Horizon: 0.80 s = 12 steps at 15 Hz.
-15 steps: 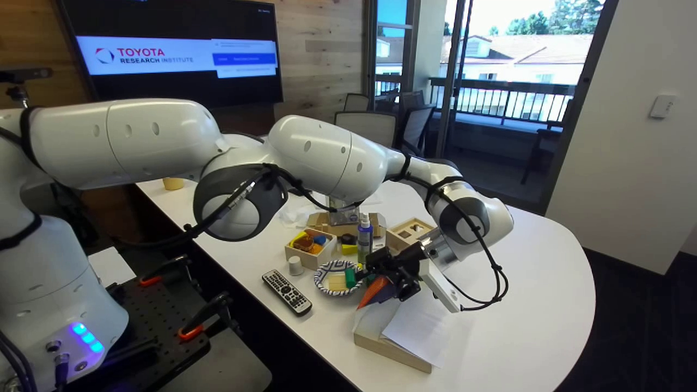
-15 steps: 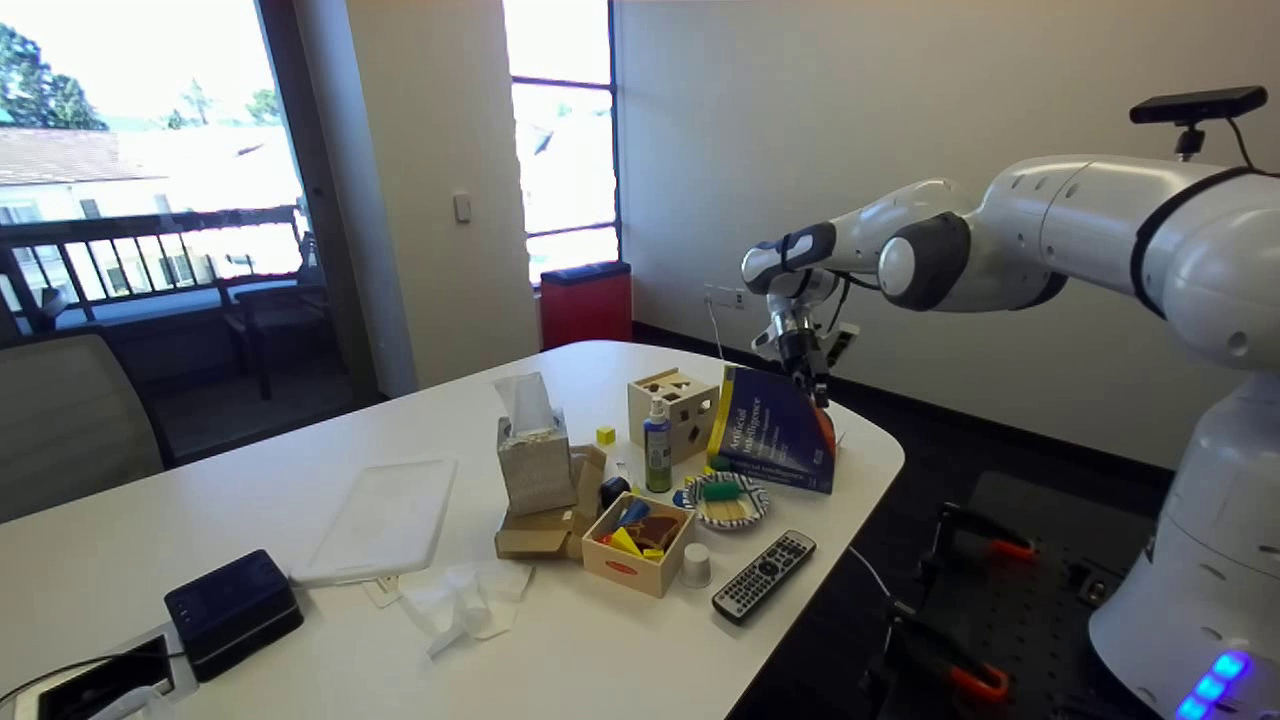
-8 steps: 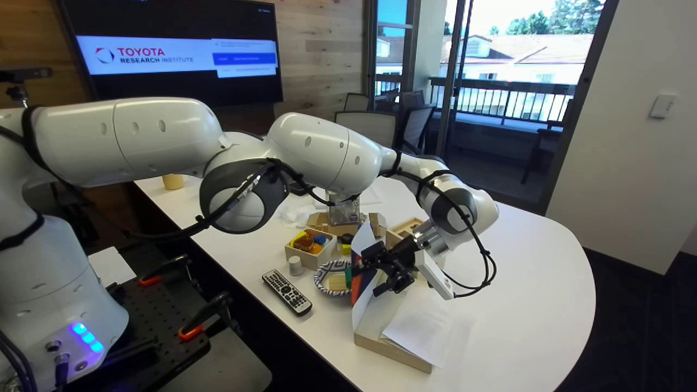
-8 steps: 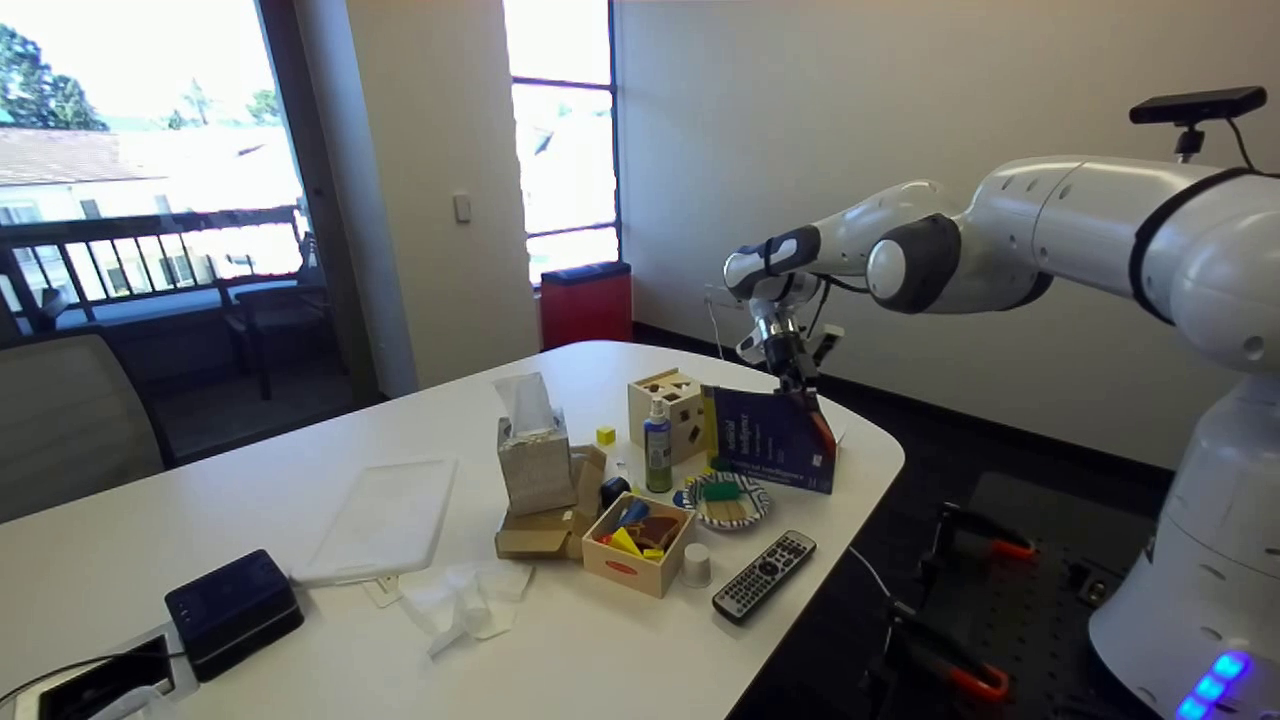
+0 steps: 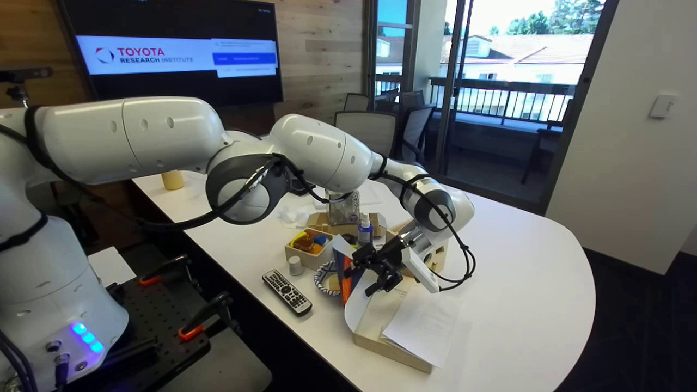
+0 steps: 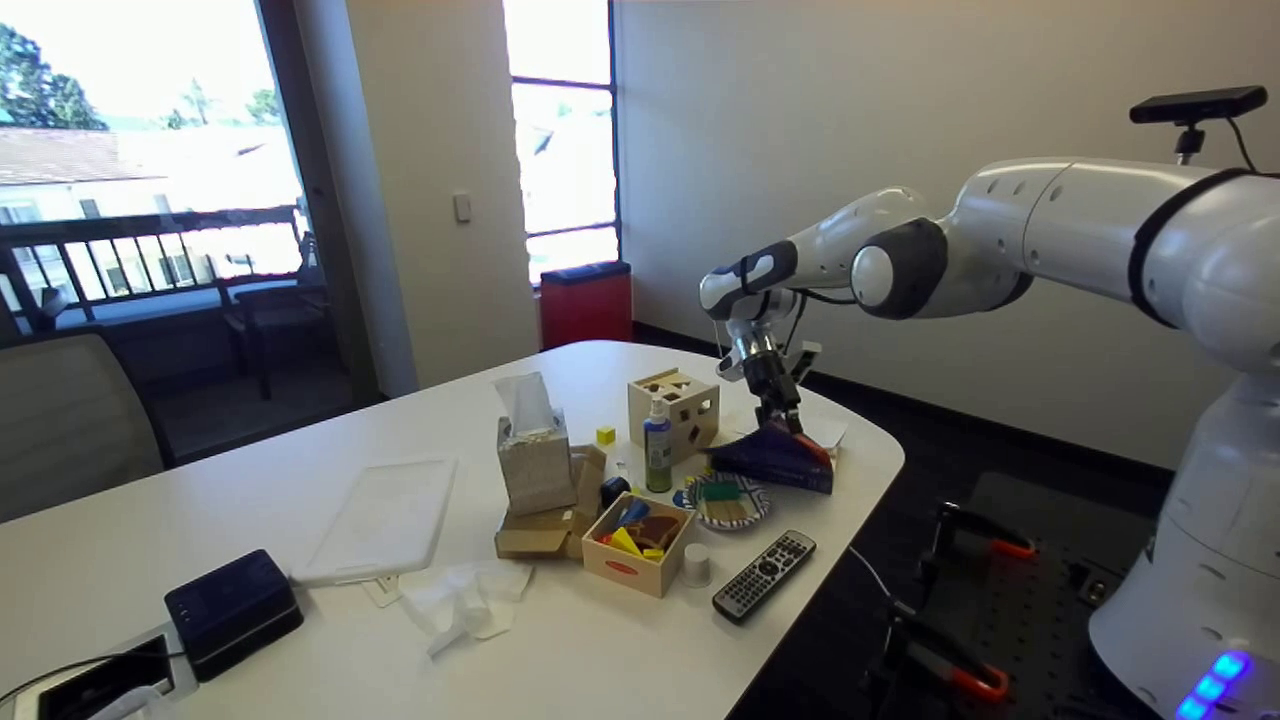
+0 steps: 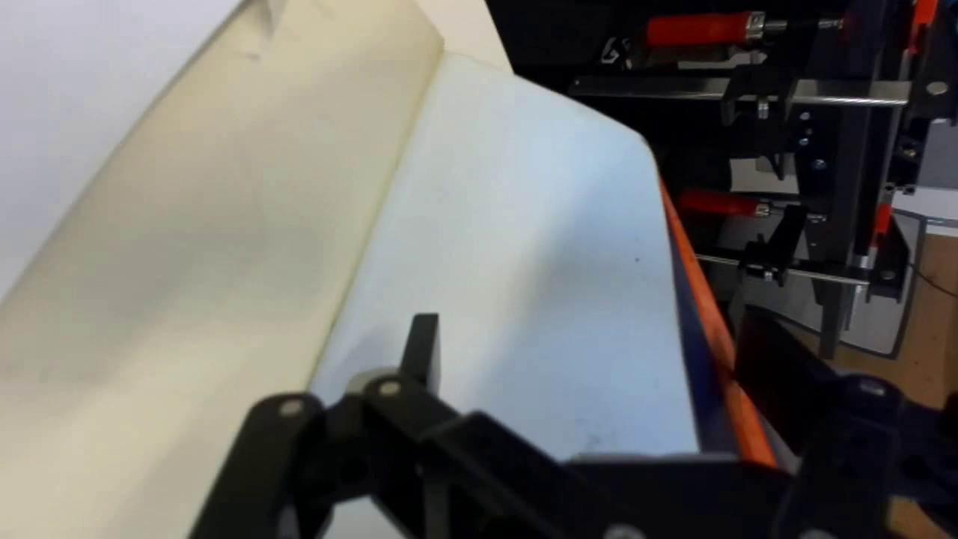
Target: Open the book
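Observation:
The book (image 5: 392,353) lies near the table's edge, with its dark blue front cover (image 6: 765,467) lifted, bent and tilted away from the pages. The wrist view shows the cover's white inner side (image 7: 516,224), its orange outer strip (image 7: 703,292) and the cream first page (image 7: 224,224). My gripper (image 5: 359,281) is at the cover's raised edge in both exterior views (image 6: 780,422). In the wrist view the gripper (image 7: 591,337) has its fingers wide apart, with the cover between them. One finger is over the inner side; the other is beside the orange strip. Loose white sheets (image 5: 422,326) lie on the page.
A patterned bowl (image 6: 763,508) holding a green block stands beside the book. Near it are a remote (image 6: 764,577), a white cup (image 6: 697,566), a wooden box of blocks (image 6: 630,572), a spray bottle (image 6: 657,455) and a wooden shape cube (image 6: 648,412).
My gripper has moved toward the bowl side and lower. The cover has swung from upright to a low tilt away from the pages and bent. The inner page has come into view.

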Motion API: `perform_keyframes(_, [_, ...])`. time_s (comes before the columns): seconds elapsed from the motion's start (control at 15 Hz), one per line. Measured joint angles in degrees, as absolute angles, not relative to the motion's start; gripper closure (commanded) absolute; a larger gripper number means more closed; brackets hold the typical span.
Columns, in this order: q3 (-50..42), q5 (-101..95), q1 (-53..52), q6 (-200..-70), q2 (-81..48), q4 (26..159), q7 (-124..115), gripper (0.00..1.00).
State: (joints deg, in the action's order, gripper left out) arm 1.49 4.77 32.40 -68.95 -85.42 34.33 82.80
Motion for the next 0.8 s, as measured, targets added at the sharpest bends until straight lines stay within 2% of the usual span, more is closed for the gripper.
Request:
perform_keyframes(0.27, [1.42, 4.86, 31.38, -77.77, -85.55, 38.68, 79.29, 0.00])
perform_keyframes(0.8, [1.43, 6.65, 31.31, -83.14, -83.95, 41.34, 71.90, 0.00])
